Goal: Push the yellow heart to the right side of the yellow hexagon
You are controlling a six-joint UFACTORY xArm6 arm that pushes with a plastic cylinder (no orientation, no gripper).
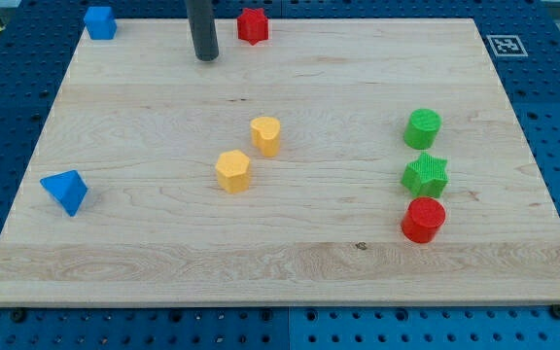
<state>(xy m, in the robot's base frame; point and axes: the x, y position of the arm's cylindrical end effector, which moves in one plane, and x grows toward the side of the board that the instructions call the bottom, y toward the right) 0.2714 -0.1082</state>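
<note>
Nearest you, toward the view's bottom right, sits a red plastic cylinder block (423,220) on the pale wooden board (290,262). Just above it, almost touching, you see a green plastic star-shaped block (425,175), and above that a green plastic cylinder block (423,128); the three form a short column down the board's right part.

Look to the middle of the board for the task's pieces. A yellow plastic hexagon block (232,171) stands there, and a yellow plastic heart block (266,135) lies just beside it, up and to the view's right, with a narrow gap between them. So the heart is diagonally above-right of the hexagon, not level with it.

At the view's left edge you find a blue plastic wedge-like block (65,192), its exact shape hard to make out. In the top left corner rests another blue plastic block (100,21), and near the top centre a red plastic block (253,25), possibly star-shaped.

You have no gripper on this arm, so nothing is held: my tip (206,56), the lower end of the dark rod, touches down near the board's top edge, between the blue and red blocks there, closer to the red one. It stands well apart from both yellow blocks, above and to the view's left of the heart.
</note>
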